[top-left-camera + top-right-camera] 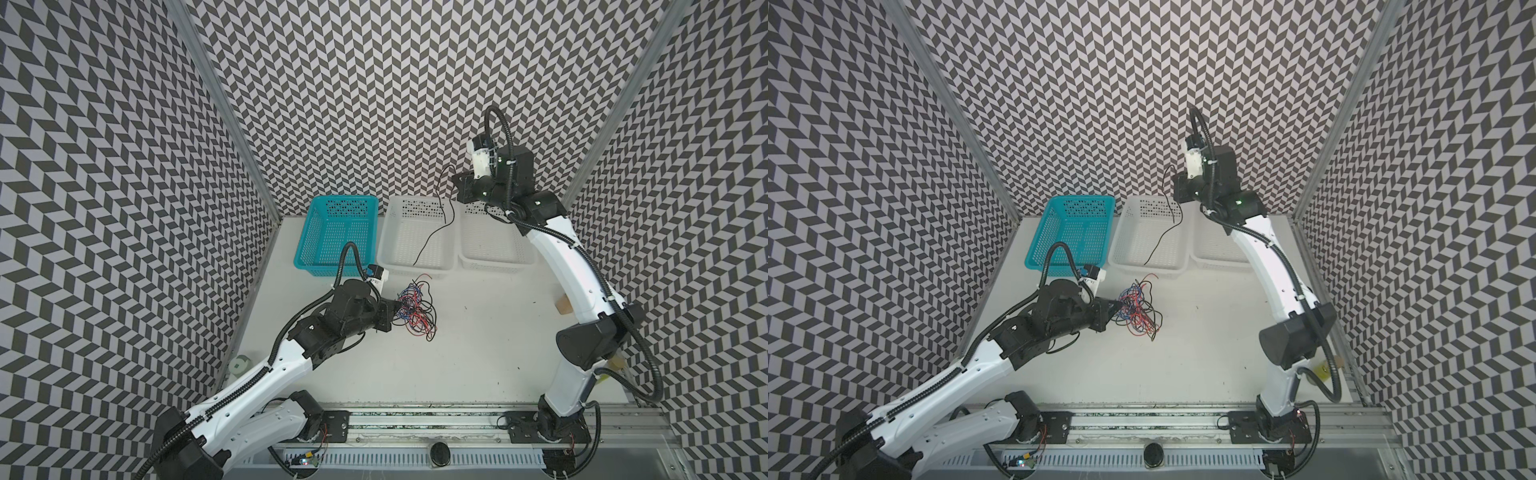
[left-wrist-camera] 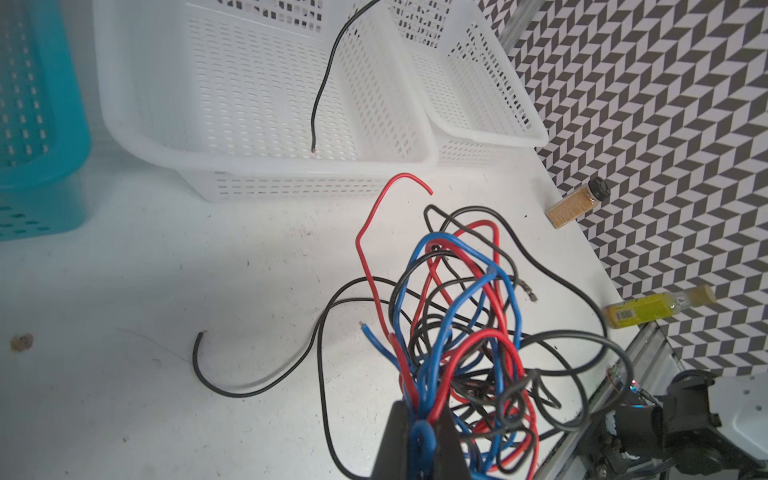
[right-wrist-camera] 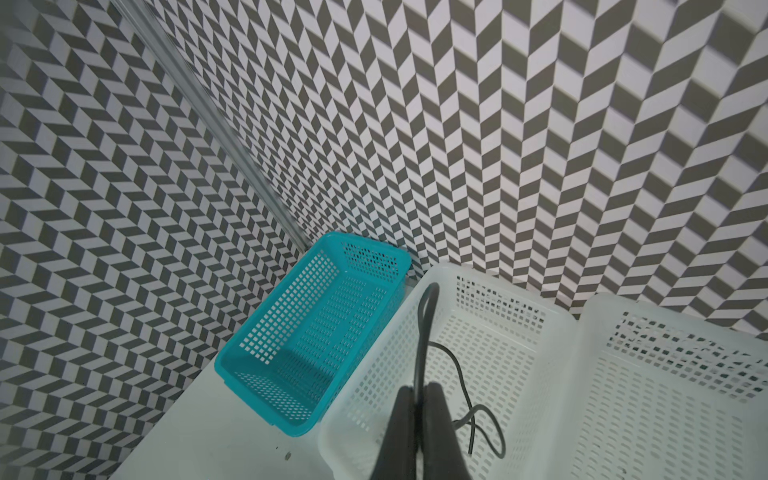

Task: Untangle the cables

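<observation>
Overhead, both top views: the tangle of cables (image 1: 415,309) lies on the bench (image 1: 478,353) just in front of the middle white basket (image 1: 395,272), which stands at the far edge.
Left wrist: the left gripper (image 2: 422,436) is clamped on red and blue strands of the tangle.
Right wrist: the right gripper (image 3: 419,415) pinches one black cable (image 3: 422,332), raised, its tail trailing into the middle white basket.
</observation>
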Available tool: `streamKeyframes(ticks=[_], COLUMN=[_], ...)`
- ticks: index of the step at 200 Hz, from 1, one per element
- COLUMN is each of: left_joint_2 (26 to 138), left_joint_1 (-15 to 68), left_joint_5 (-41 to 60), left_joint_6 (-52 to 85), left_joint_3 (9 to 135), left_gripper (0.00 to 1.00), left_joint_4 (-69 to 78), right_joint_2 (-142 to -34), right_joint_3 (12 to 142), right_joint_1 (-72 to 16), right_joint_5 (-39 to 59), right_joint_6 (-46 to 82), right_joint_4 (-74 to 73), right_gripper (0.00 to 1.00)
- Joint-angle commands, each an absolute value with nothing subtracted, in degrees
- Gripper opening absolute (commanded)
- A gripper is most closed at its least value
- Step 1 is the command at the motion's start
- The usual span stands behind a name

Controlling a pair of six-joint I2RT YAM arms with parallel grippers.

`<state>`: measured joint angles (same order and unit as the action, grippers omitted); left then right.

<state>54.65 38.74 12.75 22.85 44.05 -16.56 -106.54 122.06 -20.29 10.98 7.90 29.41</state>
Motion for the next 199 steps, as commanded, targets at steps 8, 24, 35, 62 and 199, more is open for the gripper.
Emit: streamKeyframes(ticks=[8,24,35,62,199], left_joint_2=[53.7,55.0,55.9,58.0,57.3], left_joint_1=[39.1,39.0,38.9,38.2,37.9], left_joint_5=[14.4,14.5,14.2,14.5,9.8], left_joint_6=[17.1,16.1,15.3,15.8,15.1], left_joint_3=[42.9,43.8,44.6,46.6,48.2], left_gripper=[0.0,0.0,0.0,0.0,0.0], left_joint_4=[-9.9,-11.3,-13.3,-17.2,-21.3], right_joint_2=[-111.7,-113.6,-114.2,-113.9,-69.5], right_joint_3=[122.5,122.3,122.0,122.2,65.5], right_joint_1=[-22.1,-22.1,-22.1,-22.2,-36.3], right_joint_5=[13.6,13.4,13.2,12.5,19.9], right_joint_6=[9.0,10.0,10.2,10.3,18.3], right_joint_4=[29.8,31.2,32.2,35.6,17.0], right_gripper=[0.0,0.02,0.06,0.2,0.53])
